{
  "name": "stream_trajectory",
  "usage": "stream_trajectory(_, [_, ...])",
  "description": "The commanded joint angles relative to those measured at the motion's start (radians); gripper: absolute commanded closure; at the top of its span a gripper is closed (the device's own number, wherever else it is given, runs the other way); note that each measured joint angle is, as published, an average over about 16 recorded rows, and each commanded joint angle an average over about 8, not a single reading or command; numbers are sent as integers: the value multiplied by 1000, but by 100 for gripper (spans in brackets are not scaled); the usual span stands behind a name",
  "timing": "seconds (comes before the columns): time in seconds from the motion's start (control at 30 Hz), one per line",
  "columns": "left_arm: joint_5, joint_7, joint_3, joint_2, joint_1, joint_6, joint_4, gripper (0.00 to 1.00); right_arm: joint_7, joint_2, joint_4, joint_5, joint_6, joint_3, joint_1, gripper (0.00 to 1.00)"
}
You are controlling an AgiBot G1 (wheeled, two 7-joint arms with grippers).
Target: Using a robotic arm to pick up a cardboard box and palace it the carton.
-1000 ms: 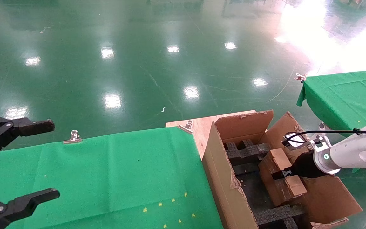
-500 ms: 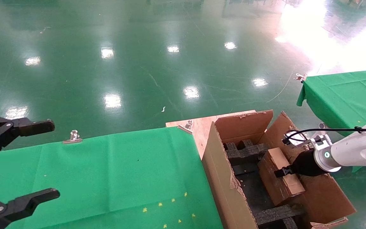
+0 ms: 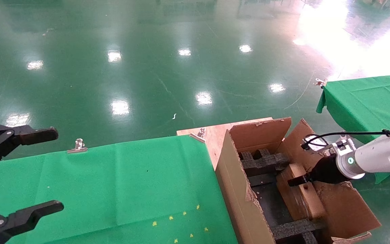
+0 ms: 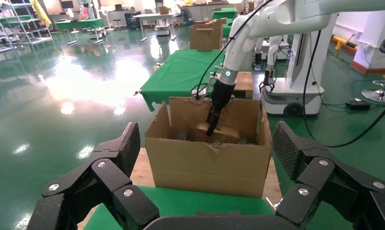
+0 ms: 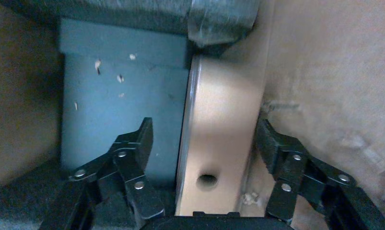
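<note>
Cardboard box [image 3: 299, 195]: on edge inside carton [image 3: 240, 200], against its right wall, lower part hidden. Right gripper [image 5: 204, 143]: fingers spread, straddling the box, contact unclear. Left gripper [image 3: 22, 173]: spread, over green table [image 3: 120, 183], partly cut off

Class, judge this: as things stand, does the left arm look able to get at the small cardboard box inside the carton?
Probably not. The left claw hangs open over the green-clothed table, the carton wall between it and the cardboard box, where the right claw already straddles it.
</note>
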Motion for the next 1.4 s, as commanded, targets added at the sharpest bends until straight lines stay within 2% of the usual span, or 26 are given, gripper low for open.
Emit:
stream_trajectory(0.03, [0,0,0,0,0,0,0,0,-1,3,5,0,0,0,5,0])
stream_trajectory(0.27, [0,0,0,0,0,0,0,0,-6,25,64,6,-10,10,65,0])
stream_trajectory(0.43, [0,0,0,0,0,0,0,0,-4,46,145,22,-48,23,123,0])
stream_trajectory(0.63, [0,0,0,0,0,0,0,0,10,86,317,80,-137,58,187,0])
stream_trajectory(0.9, [0,0,0,0,0,0,0,0,38,141,527,183,-223,104,204,0])
stream_trajectory(1.4, [0,0,0,0,0,0,0,0,23,141,531,192,-226,121,183,0])
